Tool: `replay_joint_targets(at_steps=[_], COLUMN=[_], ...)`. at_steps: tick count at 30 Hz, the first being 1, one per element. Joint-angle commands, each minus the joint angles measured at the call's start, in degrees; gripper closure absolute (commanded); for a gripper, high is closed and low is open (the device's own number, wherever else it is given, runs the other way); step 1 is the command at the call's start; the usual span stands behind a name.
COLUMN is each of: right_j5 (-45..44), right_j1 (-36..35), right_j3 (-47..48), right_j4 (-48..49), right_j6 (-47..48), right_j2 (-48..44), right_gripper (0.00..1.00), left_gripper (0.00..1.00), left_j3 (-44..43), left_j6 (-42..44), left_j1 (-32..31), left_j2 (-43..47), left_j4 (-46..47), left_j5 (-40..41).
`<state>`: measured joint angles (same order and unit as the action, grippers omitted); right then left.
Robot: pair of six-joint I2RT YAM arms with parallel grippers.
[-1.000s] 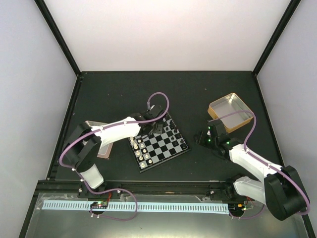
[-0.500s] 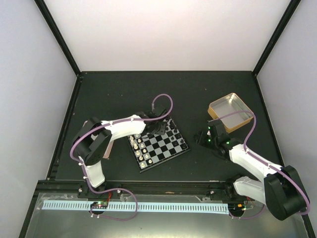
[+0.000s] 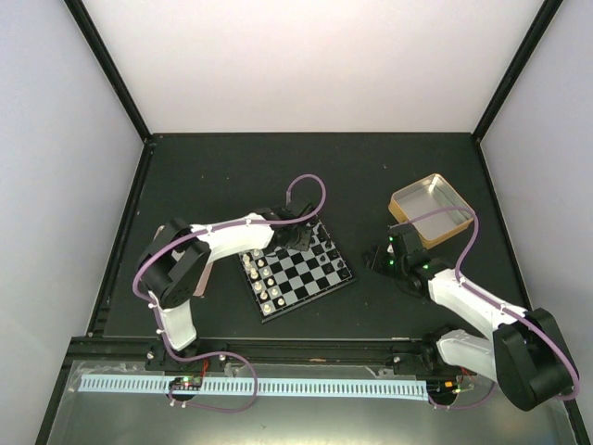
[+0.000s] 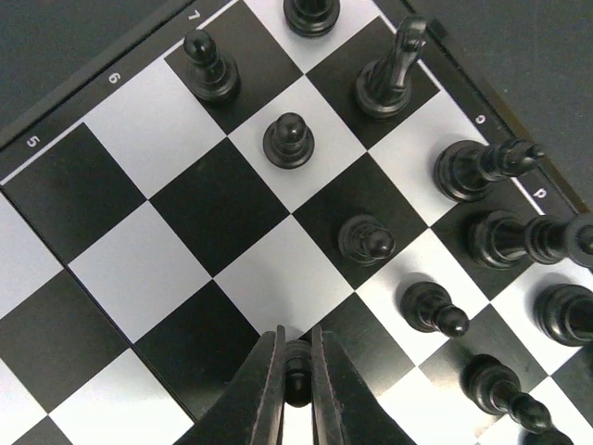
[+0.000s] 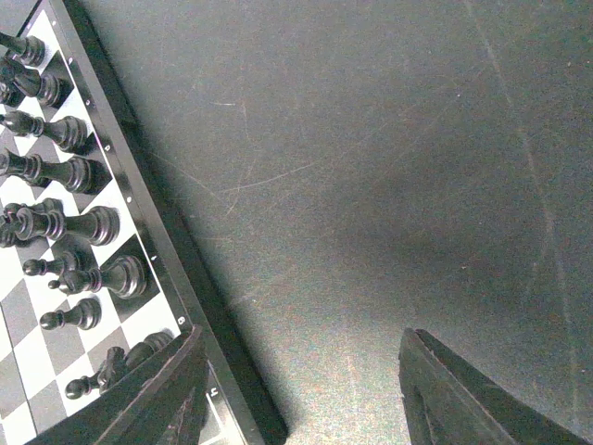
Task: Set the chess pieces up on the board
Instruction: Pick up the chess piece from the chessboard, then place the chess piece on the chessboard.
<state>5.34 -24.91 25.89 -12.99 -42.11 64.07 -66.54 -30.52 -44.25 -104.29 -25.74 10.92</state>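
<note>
Over the board (image 3: 301,274), toward its black-side half, your left gripper (image 4: 296,339) is clamped on a black pawn (image 4: 296,373). You look straight down the pawn's long axis in the wrist view, so it hangs roughly upright, base toward the squares; whether the base touches the board cannot be told. From the held pawn, the row of black pawns (image 4: 366,239) runs diagonally on the side nearer the board's black-side rim, with the taller back-rank pieces (image 4: 482,167) one row beyond, hard against that rim. No gap shows in the row within that view, so judge the vacant square to lie farther along it, out of frame; travel along the row rather than across it, and mind the neighbours. On the opposite side of the board stand the cream-white pieces (image 3: 262,288). Your right gripper (image 5: 304,352) hovers just off the board's black-side rim over the table mat (image 5: 371,185), jaws spread with nothing between them, so the left arm is the one placed to act. Well apart from the board, beyond the right gripper, the gold tin (image 3: 429,209) shows no pieces inside.
</note>
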Motion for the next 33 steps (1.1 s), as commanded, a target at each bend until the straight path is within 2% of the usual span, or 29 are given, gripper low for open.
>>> replay_joint_targets(at_steps=[1, 8, 17, 25, 33], right_j5=[0.1, 0.04, -1.54, -1.9, -1.83], right_j1=[0.47, 0.47, 0.47, 0.47, 0.47], right_j3=[0.65, 0.74, -0.04, -0.14, -0.66], right_j4=[0.94, 1.06, 1.07, 0.83, 1.1], right_j6=[0.29, 0.12, -1.16, -1.23, -1.24], right_j2=[0.44, 0.96, -0.12, -0.33, -0.55], right_gripper=[0.43, 0.43, 0.43, 0.43, 0.43], left_gripper=[0.96, 0.94, 0.94, 0.94, 0.93], left_j3=[0.05, 2.9, 2.66, -0.32, -2.68], left_j6=[1.22, 3.2, 6.24, 5.63, 6.01], left_j1=[-0.73, -7.44, -18.78, -21.3, -21.26], left_j2=[4.49, 9.5, 9.78, 4.37, 0.48], left_j4=[-0.51, -0.09, 0.44, 1.23, 1.61], left_j5=[1.21, 0.35, 1.84, 1.55, 3.05])
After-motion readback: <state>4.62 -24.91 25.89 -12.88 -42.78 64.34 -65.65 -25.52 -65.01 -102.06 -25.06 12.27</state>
